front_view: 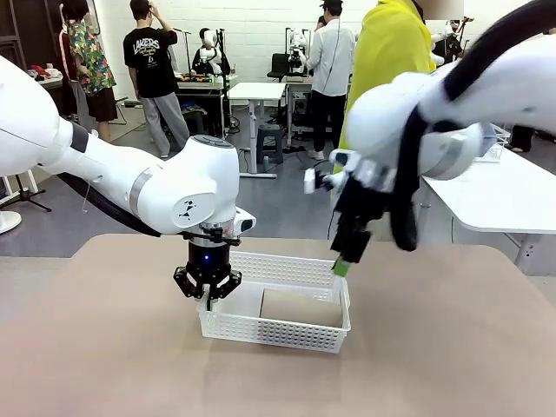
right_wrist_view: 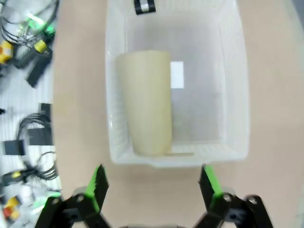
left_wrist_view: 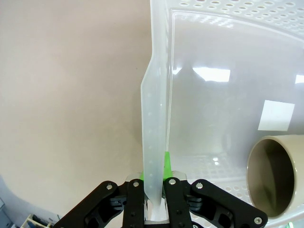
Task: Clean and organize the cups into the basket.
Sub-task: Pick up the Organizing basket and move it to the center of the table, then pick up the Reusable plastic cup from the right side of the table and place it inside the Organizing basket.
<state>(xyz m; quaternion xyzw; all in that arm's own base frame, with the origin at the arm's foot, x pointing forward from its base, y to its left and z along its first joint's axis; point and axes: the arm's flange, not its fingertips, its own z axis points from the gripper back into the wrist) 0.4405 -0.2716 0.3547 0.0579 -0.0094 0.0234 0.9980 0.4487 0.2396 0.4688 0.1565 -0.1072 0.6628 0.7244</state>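
A smooth tan tabletop [front_view: 452,347] spans the near ground, a person in a yellow top [front_view: 387,43] stands beyond its far edge, white rectangular tables [front_view: 495,195] stand far right, and black cables [right_wrist_view: 28,137] lie tangled off the tabletop's edge.

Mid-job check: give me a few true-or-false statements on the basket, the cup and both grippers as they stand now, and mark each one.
1. The left gripper has its jaws shut on a side wall of the basket. True.
2. The right gripper holds a cup. False: its jaws are open and empty, above the basket.
3. A tan cup lies on its side inside the basket. True.
4. The cup in the basket is mint green. False: it is tan.
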